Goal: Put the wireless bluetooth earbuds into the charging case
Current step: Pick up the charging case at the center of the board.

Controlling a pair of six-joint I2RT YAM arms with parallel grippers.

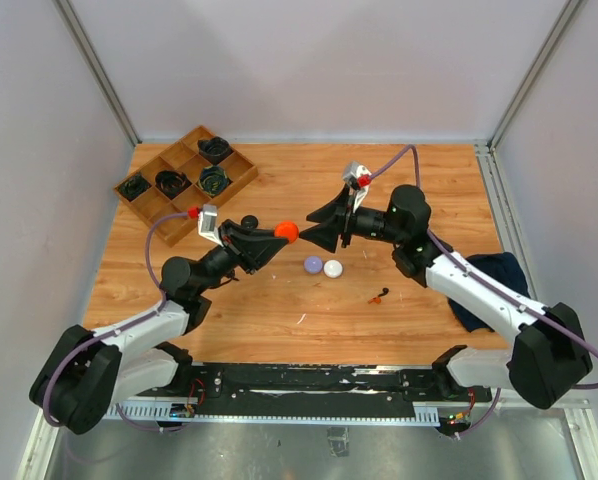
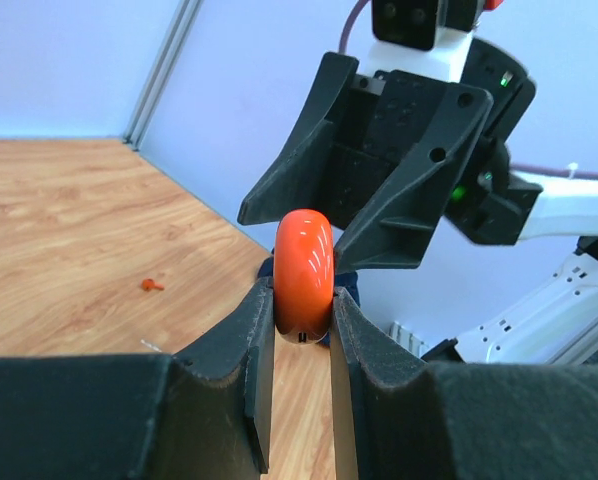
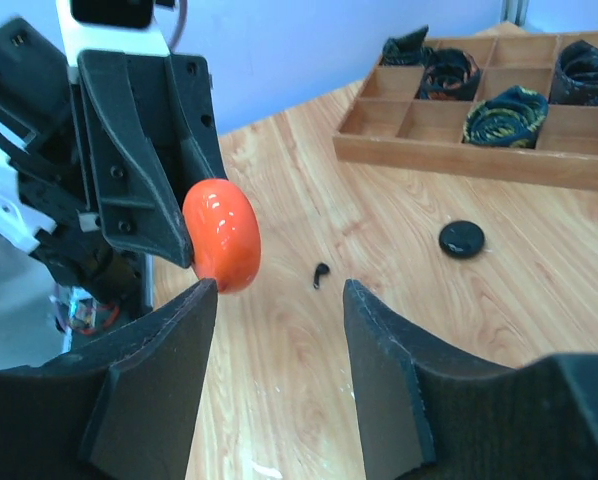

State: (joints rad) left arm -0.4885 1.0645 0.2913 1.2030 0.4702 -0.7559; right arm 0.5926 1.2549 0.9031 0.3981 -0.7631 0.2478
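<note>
Wooden tabletop, pale walls on three sides. Over mid-table, left gripper (image 1: 278, 239) raised and reaching right, clamped narrow on orange charging case (image 2: 304, 268). Case on edge between the fingers, glossy, closed. Head-on to it, right gripper (image 3: 279, 292), jaws apart, one fingertip at the case's side; contact unclear.

On the table below: purple case (image 1: 313, 264) just beside white case (image 1: 333, 268); black case (image 3: 462, 238) near the left arm.

Loose on the wood, well apart from the held case: black earbud (image 3: 321, 274), tiny and stemmed, and red-orange earbud (image 2: 152, 285).

Far left: compartment tray (image 1: 151, 207) with rolled dark cloths. Right edge: blue cloth (image 1: 491, 272).
</note>
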